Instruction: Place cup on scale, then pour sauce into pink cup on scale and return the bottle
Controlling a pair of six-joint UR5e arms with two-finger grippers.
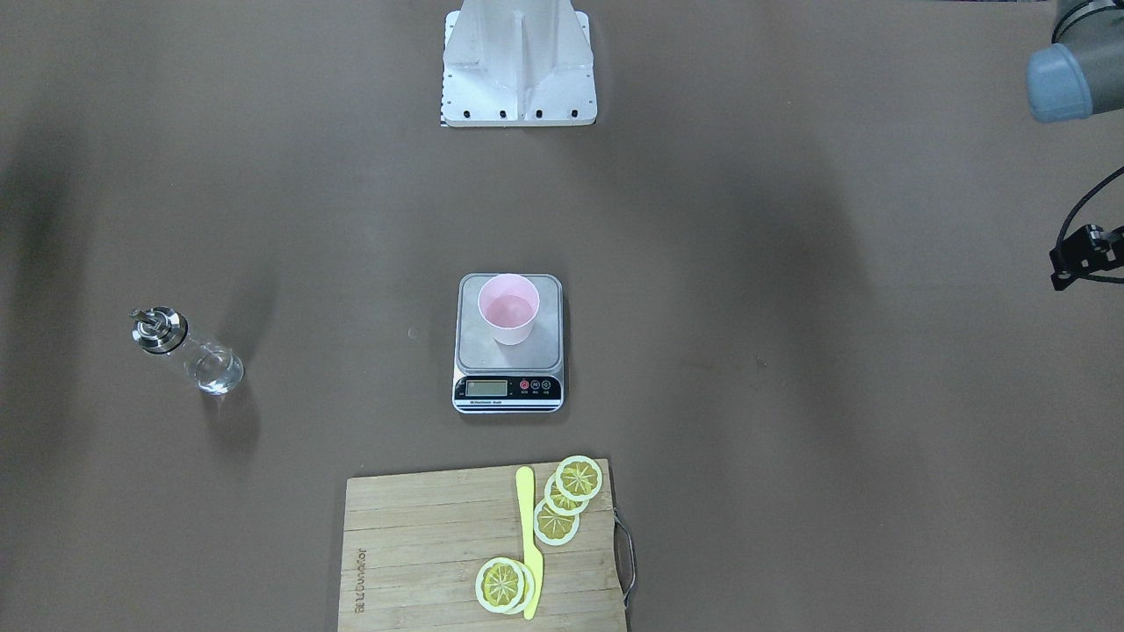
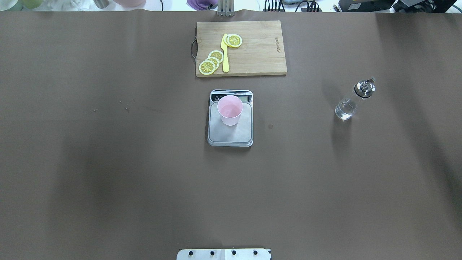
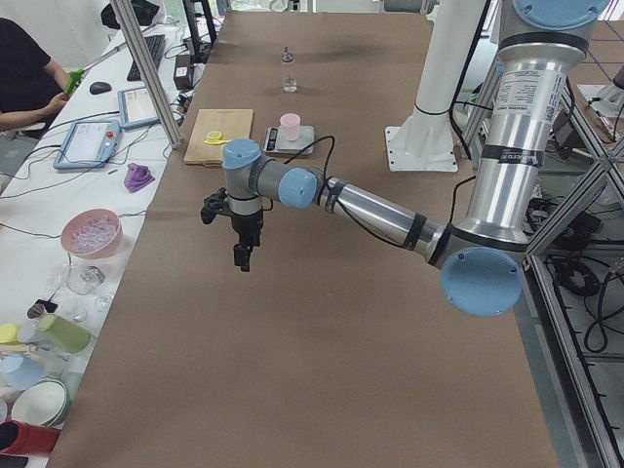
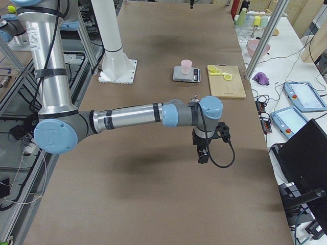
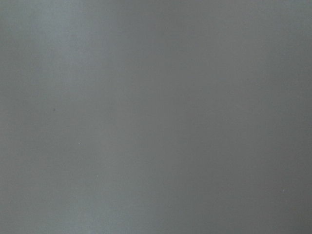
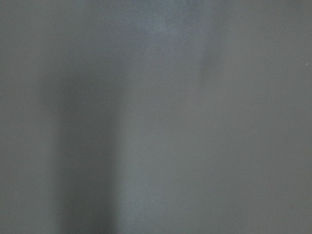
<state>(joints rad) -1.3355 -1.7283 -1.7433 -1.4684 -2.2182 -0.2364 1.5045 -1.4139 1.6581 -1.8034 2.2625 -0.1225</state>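
The pink cup point(image 1: 507, 309) stands upright on the silver scale point(image 1: 479, 353) at the table's middle; both also show in the overhead view, the cup point(image 2: 230, 110) on the scale point(image 2: 231, 136). The glass bottle point(image 1: 189, 349) with its chrome spout stands alone on the table on the robot's right point(image 2: 353, 99), with a little clear sauce point(image 2: 345, 110) at its bottom. My left gripper point(image 3: 241, 255) and right gripper point(image 4: 202, 155) hang over bare table, far from these things. They show only in the side views, and both are wide open. Both wrist views show only blank table.
A wooden cutting board point(image 2: 260, 54) with several lemon slices point(image 2: 211, 62) and a yellow knife point(image 2: 225, 54) lies beyond the scale. The robot's white base point(image 1: 518, 66) stands behind the scale. Operators' desks with bowls and tablets line the far table edge point(image 3: 93, 234).
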